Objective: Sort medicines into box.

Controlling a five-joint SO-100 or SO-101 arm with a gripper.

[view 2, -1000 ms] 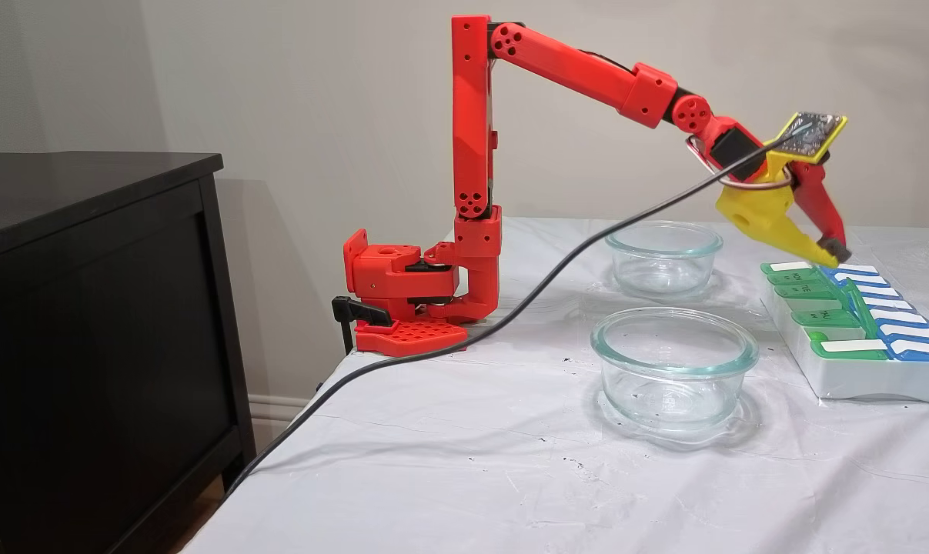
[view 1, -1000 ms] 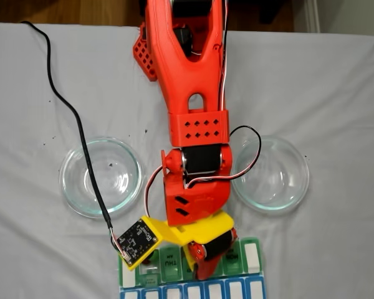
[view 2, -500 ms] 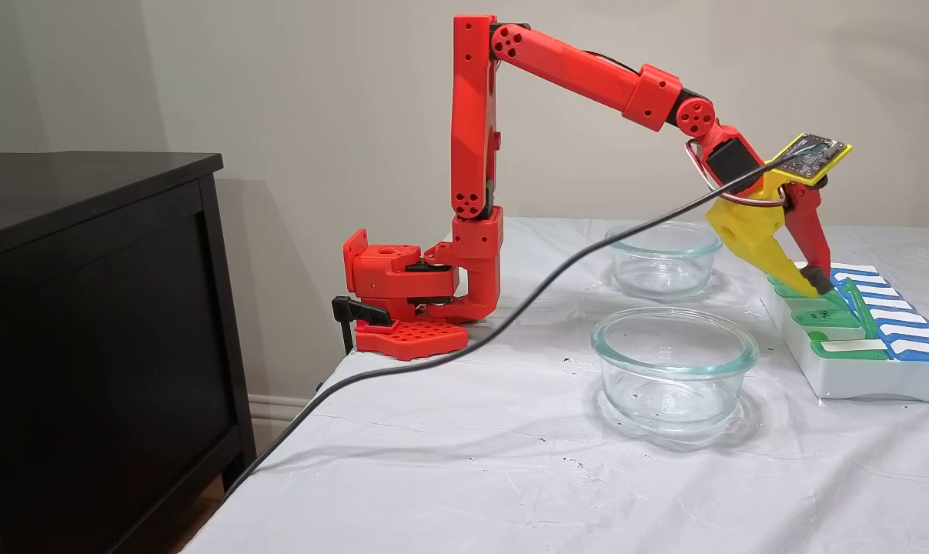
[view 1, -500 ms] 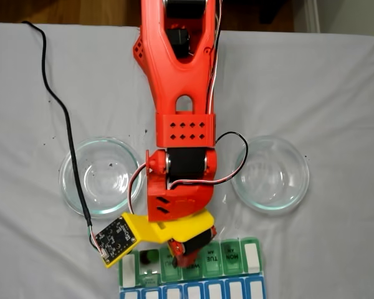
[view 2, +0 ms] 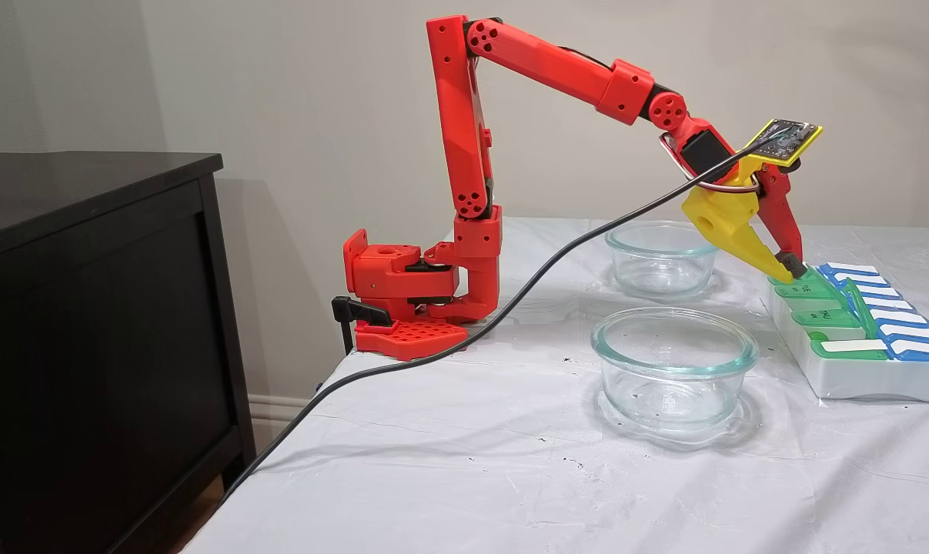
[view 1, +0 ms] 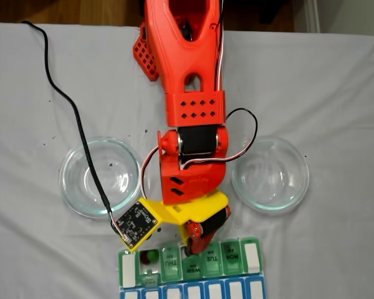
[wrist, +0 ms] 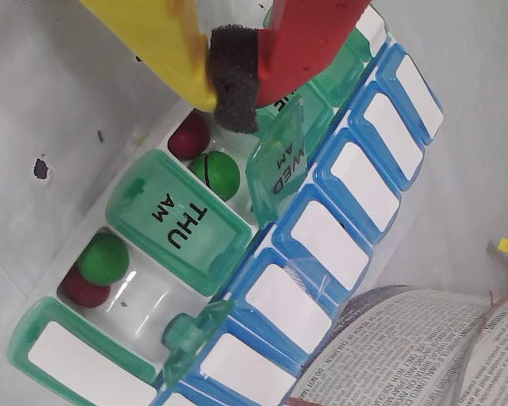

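In the wrist view, the box [wrist: 182,222] has two green lids standing open. One open compartment holds a dark red pill [wrist: 189,135] and a green pill [wrist: 216,173]. Past the closed THU AM lid, another holds a green pill [wrist: 102,258] and a dark red pill [wrist: 85,289]. My gripper [wrist: 233,80] is shut, its black foam pad pressed between the yellow and red fingers, holding nothing. It hangs just above the box's near green row in both fixed views [view 1: 188,248] [view 2: 793,269]. The box [view 1: 234,265] lies at the table's far end from the arm's base.
Two clear glass bowls [view 1: 101,176] [view 1: 270,174] stand on the white cloth either side of the arm. A black cable [view 1: 81,137] runs to the wrist camera board. A container with a printed label stands beyond the blue row. A dark cabinet [view 2: 87,308] stands off the table.
The gripper dipped onto the green lids, then drew back toward the arm's base and rose slightly. It stayed shut throughout.
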